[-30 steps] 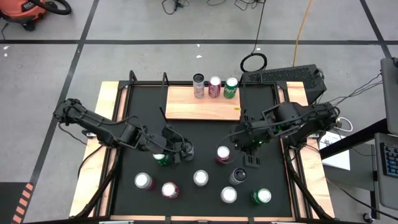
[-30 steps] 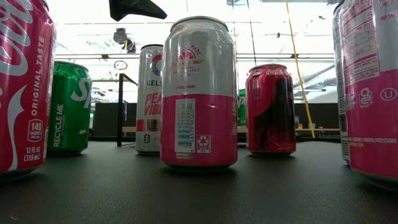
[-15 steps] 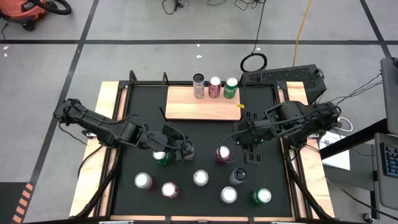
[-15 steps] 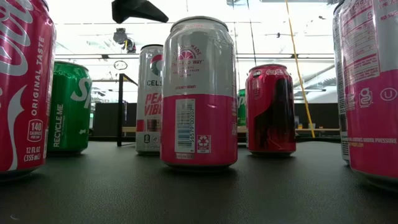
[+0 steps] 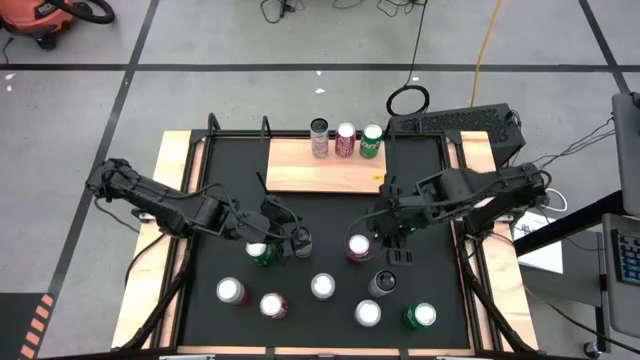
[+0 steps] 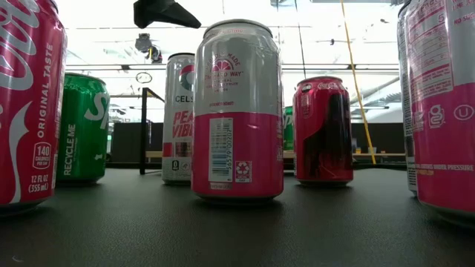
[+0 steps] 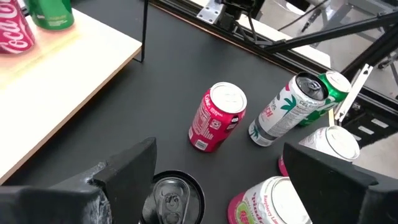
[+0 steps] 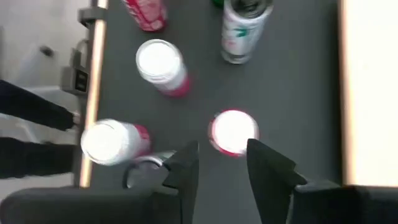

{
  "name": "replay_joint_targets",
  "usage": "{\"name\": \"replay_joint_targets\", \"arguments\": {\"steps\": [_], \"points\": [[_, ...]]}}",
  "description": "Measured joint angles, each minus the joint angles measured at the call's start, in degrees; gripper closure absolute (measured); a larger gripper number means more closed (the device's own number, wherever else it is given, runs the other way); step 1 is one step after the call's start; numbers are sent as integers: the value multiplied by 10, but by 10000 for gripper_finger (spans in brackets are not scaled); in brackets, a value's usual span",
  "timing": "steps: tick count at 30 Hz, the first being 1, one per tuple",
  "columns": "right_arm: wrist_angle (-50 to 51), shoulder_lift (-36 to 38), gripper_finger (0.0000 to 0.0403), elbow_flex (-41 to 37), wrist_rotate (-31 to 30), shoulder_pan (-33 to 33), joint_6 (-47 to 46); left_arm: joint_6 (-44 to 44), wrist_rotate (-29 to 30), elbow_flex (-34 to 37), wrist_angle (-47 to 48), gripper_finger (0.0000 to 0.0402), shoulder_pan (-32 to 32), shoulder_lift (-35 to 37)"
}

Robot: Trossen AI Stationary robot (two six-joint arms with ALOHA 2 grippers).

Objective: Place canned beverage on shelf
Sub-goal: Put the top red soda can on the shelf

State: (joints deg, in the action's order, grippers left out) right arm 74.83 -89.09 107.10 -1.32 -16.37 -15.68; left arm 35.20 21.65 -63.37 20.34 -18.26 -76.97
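Observation:
The wooden shelf (image 5: 325, 168) lies at the far middle of the black mat, with three cans (image 5: 346, 140) standing along its far edge. My left gripper (image 5: 298, 243) is open around a dark-topped can (image 7: 173, 199), with a green can (image 5: 260, 254) just to its left. My right gripper (image 5: 388, 248) is open and hovers just right of a red can with a pale top (image 5: 358, 246). In the right wrist view that can (image 8: 233, 132) stands just ahead of the fingertips (image 8: 186, 163). My left gripper stands with one finger (image 7: 134, 171) close beside the dark-topped can's rim (image 7: 155, 196) and the other finger far off it. I cannot tell whether that finger touches the can. The can stands upright on the mat.
Several more cans stand on the near half of the mat: a white-and-pink one (image 5: 322, 286), a dark-topped white-and-green one (image 5: 382, 283), a green one (image 5: 420, 316) and others (image 5: 231, 291). Narrow wooden strips (image 5: 172, 230) edge the mat on both sides.
My right gripper has gone a little toward the table's left edge, closer to the red can with the pale top. The cans have stayed where they were.

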Motion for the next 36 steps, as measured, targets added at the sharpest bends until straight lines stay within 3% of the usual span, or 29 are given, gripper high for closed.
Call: {"name": "replay_joint_targets", "arguments": {"steps": [7, 13, 19, 24, 36], "points": [[-227, 88, 255, -246, 76, 2, -96, 5, 1, 0, -1, 49, 0, 0], [-345, 121, 180, -358, 70, 2, -185, 13, 1, 0, -4, 49, 0, 0], [-354, 119, 97, -372, 29, 3, -200, 16, 1, 0, -3, 49, 0, 0], [-372, 119, 52, -373, -4, 3, -175, 16, 1, 0, -3, 49, 0, 0], [-403, 119, 42, -372, 6, 3, -131, 16, 10, 0, -1, 49, 4, 0]]}}
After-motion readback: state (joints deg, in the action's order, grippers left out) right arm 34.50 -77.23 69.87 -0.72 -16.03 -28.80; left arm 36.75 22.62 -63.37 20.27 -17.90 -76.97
